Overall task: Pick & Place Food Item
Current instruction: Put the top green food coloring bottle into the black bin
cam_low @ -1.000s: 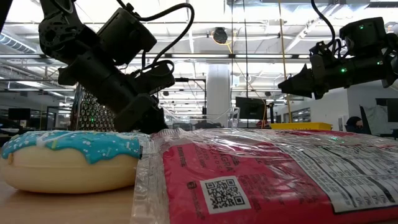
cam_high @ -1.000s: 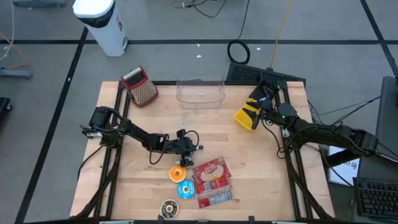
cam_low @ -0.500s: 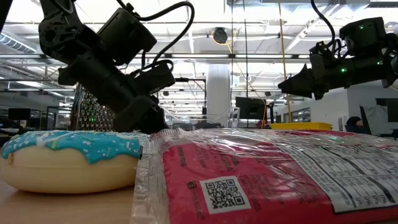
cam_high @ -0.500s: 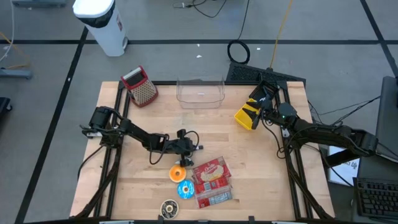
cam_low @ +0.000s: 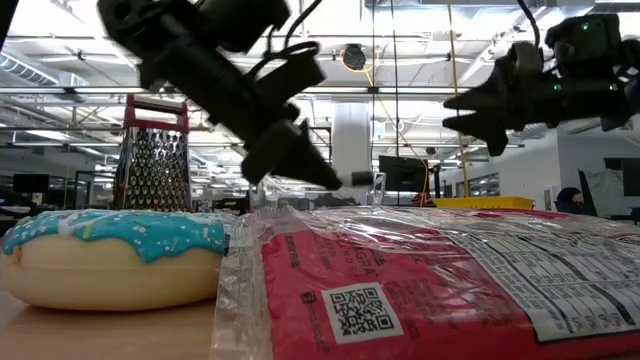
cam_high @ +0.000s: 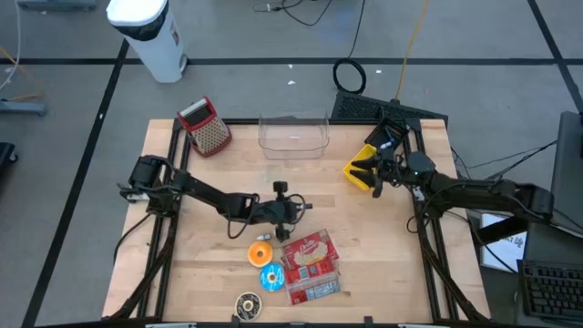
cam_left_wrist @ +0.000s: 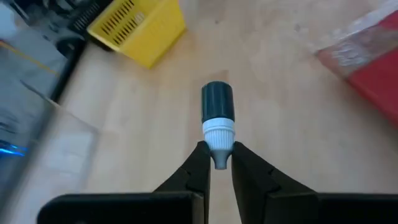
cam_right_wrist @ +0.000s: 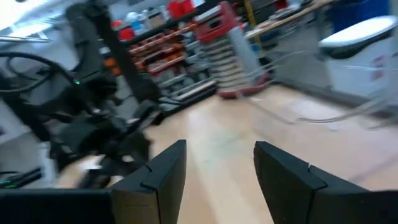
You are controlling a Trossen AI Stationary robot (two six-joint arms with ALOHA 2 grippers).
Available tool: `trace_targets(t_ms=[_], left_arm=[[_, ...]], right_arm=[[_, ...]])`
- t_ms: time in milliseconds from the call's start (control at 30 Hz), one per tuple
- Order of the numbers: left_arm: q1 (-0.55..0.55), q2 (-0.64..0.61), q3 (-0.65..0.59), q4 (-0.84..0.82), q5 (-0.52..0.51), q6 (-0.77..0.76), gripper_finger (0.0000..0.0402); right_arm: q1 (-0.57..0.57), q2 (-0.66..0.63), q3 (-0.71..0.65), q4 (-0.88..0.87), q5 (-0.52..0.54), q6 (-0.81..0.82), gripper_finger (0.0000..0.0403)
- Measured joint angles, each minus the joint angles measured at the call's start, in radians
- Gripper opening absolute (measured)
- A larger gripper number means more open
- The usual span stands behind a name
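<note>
The left gripper is above the middle of the wooden table, and its two fingers are pressed together on a small bottle with a white neck and a dark cap. The bottle sticks out forward from between the fingertips, cap away from the wrist. Just beside this gripper, toward the near edge, lie the orange piece, the blue-frosted donut and the red packet in clear wrap. On the packet I see a QR code and a block of small print, but the words are too small to read. The right gripper hangs with its fingers apart at the yellow basket, near the far right corner.
</note>
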Motion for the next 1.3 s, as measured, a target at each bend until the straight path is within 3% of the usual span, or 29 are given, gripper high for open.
trace_targets(t_ms=[267,467,700,1000,1300], left_arm=[[0.000,0.000,0.235,-0.197,-0.093,0.222,0.0038],[0.002,0.000,0.345,-0.271,-0.179,0.374,0.0038],[0.021,0.000,0.378,-0.278,-0.170,0.391,0.0042],[0.021,0.000,0.378,-0.274,-0.151,0.375,0.0039],[0.021,0.000,0.378,-0.274,-0.143,0.368,0.0031]], right_arm=[[0.104,0.076,0.079,-0.041,-0.100,0.065,0.0184],[0.159,0.183,0.110,-0.009,-0.101,0.059,0.0237],[0.225,0.326,0.172,0.095,-0.098,0.066,0.0287],[0.276,0.499,0.242,0.221,0.005,0.086,0.0277],[0.300,0.625,0.281,0.346,0.009,0.118,0.0252]])
